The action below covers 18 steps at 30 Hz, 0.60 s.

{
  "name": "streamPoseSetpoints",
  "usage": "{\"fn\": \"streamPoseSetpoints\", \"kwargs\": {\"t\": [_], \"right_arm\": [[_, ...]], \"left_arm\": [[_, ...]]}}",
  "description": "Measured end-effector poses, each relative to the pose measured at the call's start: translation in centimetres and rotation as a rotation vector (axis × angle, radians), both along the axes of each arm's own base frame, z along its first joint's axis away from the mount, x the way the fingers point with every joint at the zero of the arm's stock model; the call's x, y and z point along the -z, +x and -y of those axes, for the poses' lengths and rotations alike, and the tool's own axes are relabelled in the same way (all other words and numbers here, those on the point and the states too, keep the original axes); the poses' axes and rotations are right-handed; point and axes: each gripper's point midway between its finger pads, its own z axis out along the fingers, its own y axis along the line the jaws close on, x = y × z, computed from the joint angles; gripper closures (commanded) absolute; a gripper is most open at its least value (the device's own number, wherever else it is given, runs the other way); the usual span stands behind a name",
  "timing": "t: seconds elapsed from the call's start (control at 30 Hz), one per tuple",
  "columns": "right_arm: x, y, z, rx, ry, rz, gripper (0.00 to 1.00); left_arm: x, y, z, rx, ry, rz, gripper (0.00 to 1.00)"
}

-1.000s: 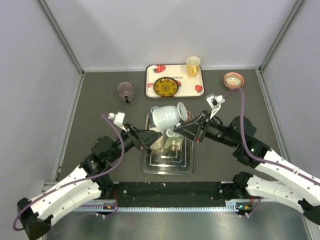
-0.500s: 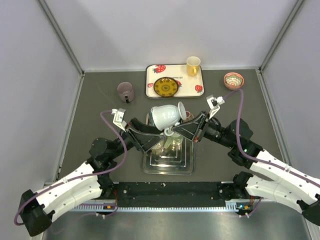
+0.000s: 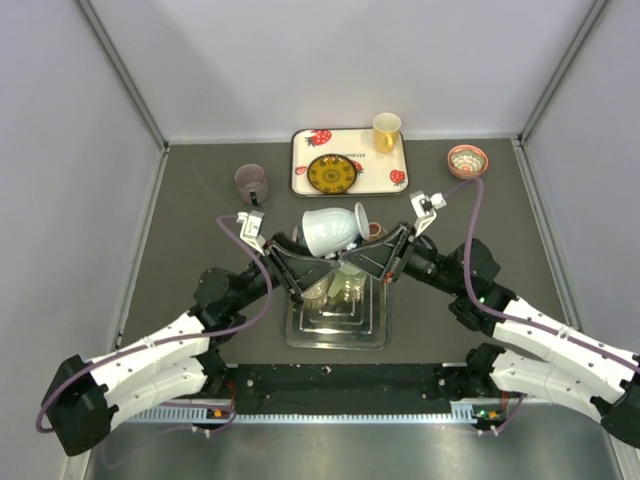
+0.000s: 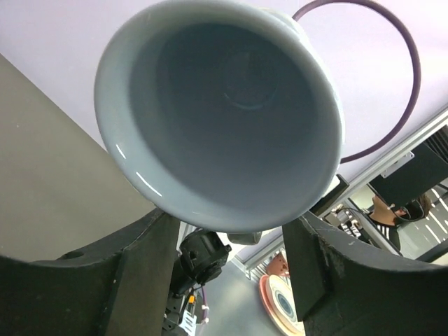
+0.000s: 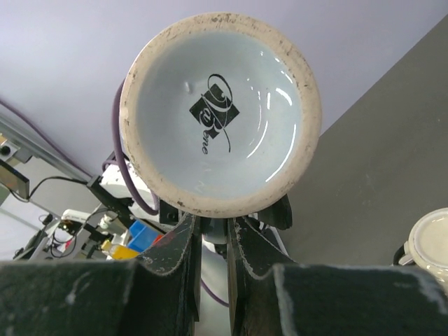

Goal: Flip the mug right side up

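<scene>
A pale blue mug (image 3: 330, 230) hangs on its side in the air above the metal tray (image 3: 300, 335). My right gripper (image 3: 346, 258) is shut on its handle. In the right wrist view the mug's base (image 5: 220, 105) with a black logo faces the camera just above the nearly closed right gripper (image 5: 214, 231). My left gripper (image 3: 308, 262) reaches in from the left. The left wrist view looks into the mug's open mouth (image 4: 224, 112), and the left gripper (image 4: 231, 231) stands open with a finger on each side of the lower rim; any contact is hidden.
Glassware stands in the metal tray under the mug. A purple mug (image 3: 251, 183) sits at the back left. A strawberry-print tray (image 3: 300, 150) at the back holds a patterned plate (image 3: 331, 173) and a yellow cup (image 3: 386, 131). A small patterned bowl (image 3: 467, 160) is at the back right.
My left arm has moved up and right to the mug, and its jaws have narrowed around the rim. The right gripper has kept its hold, shifting the mug slightly backward.
</scene>
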Motion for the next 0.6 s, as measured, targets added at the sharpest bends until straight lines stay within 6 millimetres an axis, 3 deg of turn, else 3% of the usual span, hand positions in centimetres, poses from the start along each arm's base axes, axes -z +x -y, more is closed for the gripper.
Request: {"fn": "streamPoseSetpoints", "kwargs": {"t": [0.23, 0.6], "right_arm": [[-0.5, 0.2, 0.2, 0.010, 0.029, 0.015, 1.00], [-0.8, 0.5, 0.4, 0.036, 0.040, 0.054, 1.00]], "left_arm": [[-0.5, 0.4, 0.3, 0.002, -0.040, -0.016, 0.55], [-1.6, 0.7, 0.7, 0.033, -0.095, -0.046, 0.54]]}}
